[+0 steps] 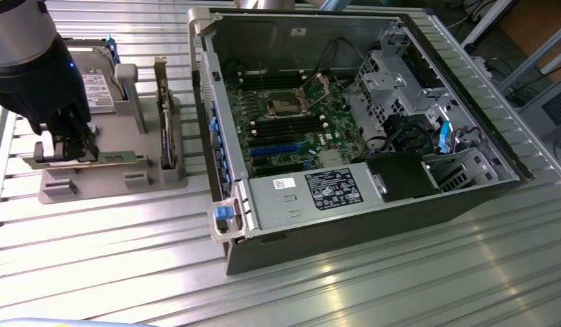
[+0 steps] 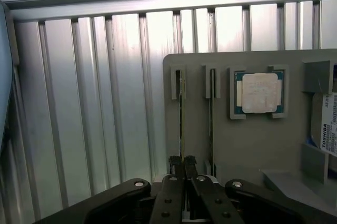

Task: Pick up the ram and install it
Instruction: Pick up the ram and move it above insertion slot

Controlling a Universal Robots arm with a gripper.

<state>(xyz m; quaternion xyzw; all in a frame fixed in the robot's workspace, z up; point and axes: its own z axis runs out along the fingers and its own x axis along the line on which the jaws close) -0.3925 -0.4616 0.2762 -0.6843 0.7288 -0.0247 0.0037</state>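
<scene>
While a ribbed metal table [image 1: 353,293] bears a grey holder [image 2: 253,145] and open computer case [image 1: 371,230], the gripper [image 2: 182,159] is pinched nearly shut on the lifted ram [image 2: 181,118].

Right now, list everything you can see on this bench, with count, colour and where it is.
ram: one, green, on edge above its holder slot, between the tool's fingers
second stick: one, dark, in the neighbouring slot
processor chip: one, silver, in a holder pocket beside the slots
hard drive: one, silver with white label, in the holder past the chip
dark card: one, on edge at the holder's side nearest the case
holder: one, grey, exterior view's left
computer case: one, dark grey, open, centre
motherboard: one, green, inside the case
table: one, silver, slatted
arm: one, black, over the holder
tool: one, black, shut on the ram
</scene>
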